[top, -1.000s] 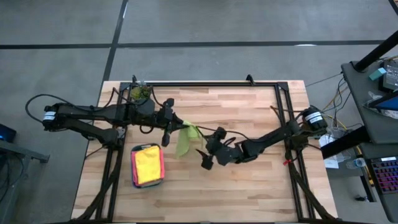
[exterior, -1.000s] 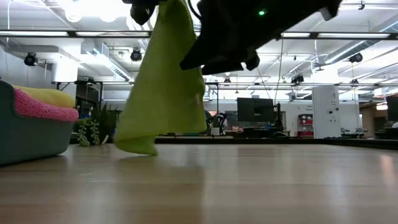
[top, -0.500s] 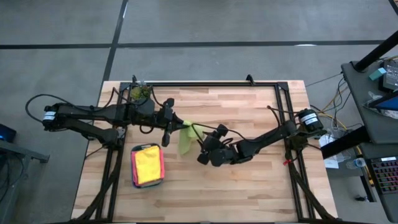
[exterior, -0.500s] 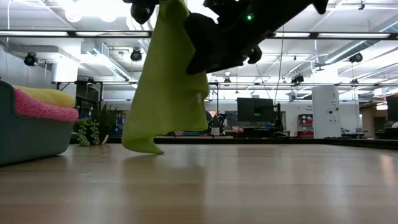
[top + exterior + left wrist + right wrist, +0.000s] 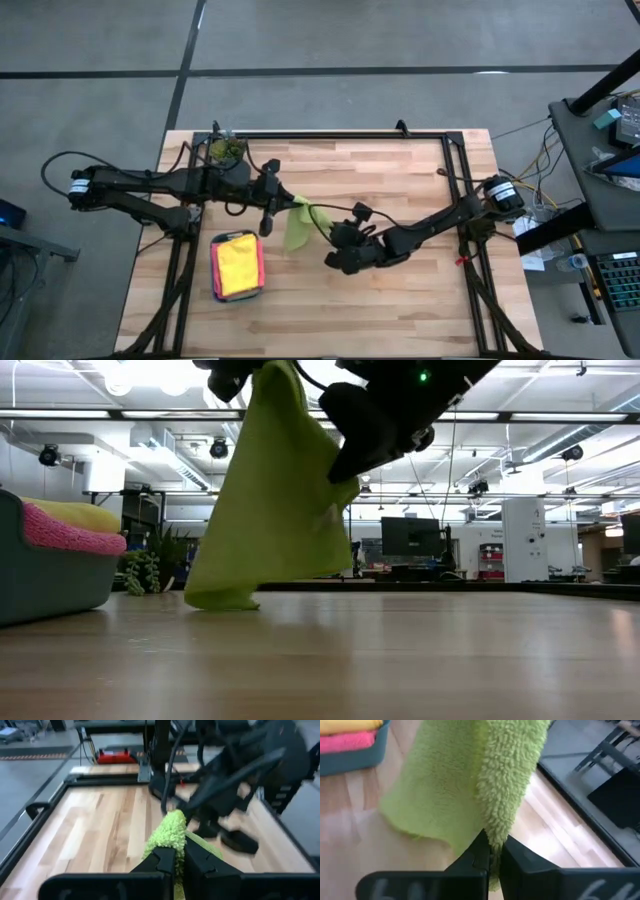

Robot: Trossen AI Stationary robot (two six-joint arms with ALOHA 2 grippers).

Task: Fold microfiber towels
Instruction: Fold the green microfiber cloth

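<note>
Here we see the lime green towel (image 5: 297, 224) hanging above mid-table, its top corner pinched in the left gripper (image 5: 283, 200); the right gripper (image 5: 328, 235), at the towel's four o'clock, is clamped on its edge.

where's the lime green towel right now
High view: the lime green towel hangs above mid-table, pinched between the left gripper and right gripper, beside the teal tray.
</note>
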